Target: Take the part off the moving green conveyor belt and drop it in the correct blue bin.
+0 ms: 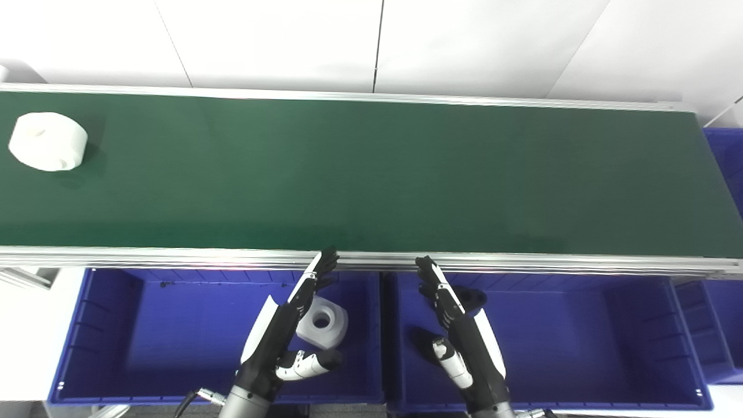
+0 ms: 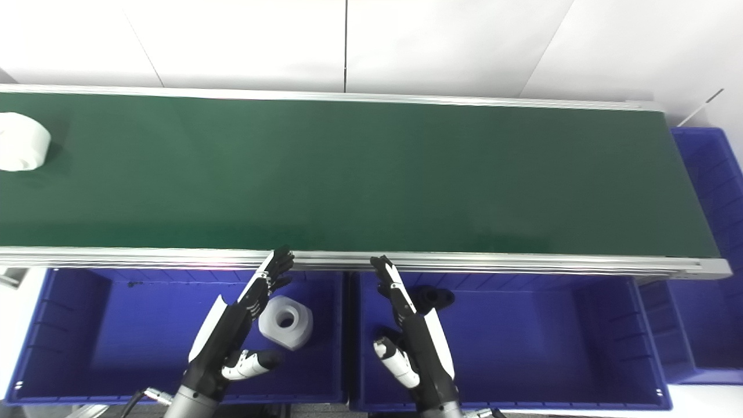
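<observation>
A white round part (image 1: 47, 141) lies on the green conveyor belt (image 1: 371, 174) at its far left end. My left hand (image 1: 290, 325) hovers open over the left blue bin (image 1: 116, 337), fingers stretched toward the belt's near rail. Beside it in that bin sits a white part with a centre hole (image 1: 323, 322). Over the right blue bin (image 1: 580, 342) my right hand (image 1: 450, 316) is open too, fingers pointing at the rail. A black part (image 1: 475, 298) lies in the right bin just behind this hand. Both hands hold nothing.
The belt's aluminium rail (image 1: 522, 264) runs just beyond the fingertips. Another blue bin (image 1: 725, 157) stands past the belt's right end. A white wall rises behind the conveyor.
</observation>
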Motion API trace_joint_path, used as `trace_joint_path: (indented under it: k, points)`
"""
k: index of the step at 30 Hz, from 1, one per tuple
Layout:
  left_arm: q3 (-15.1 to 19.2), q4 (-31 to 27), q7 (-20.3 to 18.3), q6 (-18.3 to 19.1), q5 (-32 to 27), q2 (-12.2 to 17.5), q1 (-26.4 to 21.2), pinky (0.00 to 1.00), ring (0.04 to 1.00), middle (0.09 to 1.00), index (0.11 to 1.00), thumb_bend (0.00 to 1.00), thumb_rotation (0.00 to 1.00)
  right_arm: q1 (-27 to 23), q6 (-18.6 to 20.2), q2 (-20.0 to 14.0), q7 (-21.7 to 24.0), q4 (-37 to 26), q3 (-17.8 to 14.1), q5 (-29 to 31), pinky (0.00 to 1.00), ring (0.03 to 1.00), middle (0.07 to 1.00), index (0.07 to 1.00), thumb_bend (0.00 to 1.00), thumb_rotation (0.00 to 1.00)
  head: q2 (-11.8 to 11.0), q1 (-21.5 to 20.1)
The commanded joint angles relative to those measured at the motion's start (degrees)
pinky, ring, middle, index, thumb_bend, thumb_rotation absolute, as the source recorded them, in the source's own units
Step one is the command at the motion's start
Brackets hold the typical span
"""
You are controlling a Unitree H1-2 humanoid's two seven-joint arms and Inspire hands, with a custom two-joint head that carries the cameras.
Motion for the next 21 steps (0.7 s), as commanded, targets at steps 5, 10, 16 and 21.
trace_joint_path:
  k: [5,10,16,21]
  points:
    - [-0.2,-1.3,-0.7,-2.3,-1.4,0.2,0.1,0.92,0.966,0.968,0.982,0.90,0.82,0.5,-1.1,0.4,0.5,-1.1,0.0,0.6,0.94,0.970,0.999,0.956,0.89,1.00,0.0,0.1]
    - [0.1,-1.4,-1.0,-2.3,-1.2,0.1,0.1,0.91,0.962,0.969,0.979,0.89,0.81,0.3,-1.2,0.4,0.4,-1.0,0.0,0.3,0.94,0.972,0.999,0.960,0.88,1.00,0.0,0.1]
    - [0.1,-1.3,-1.0,-2.4,-0.7,0.1,0.0,0.92,0.964,0.968,0.982,0.89,0.82,0.3,-1.2,0.5,0.4,-0.9,-0.1,0.5,0.94,0.966,0.997,0.960,0.88,1.00,0.0,0.1]
    - [0.2,-1.1,-0.5,-2.3,-0.1,-0.1,0.0,0.91,0.957,0.959,0.975,0.88,0.82,0.2,-0.9,0.5,0.4,-0.9,-0.1,0.6,0.93,0.960,0.994,0.958,0.88,1.00,-0.2,0.2]
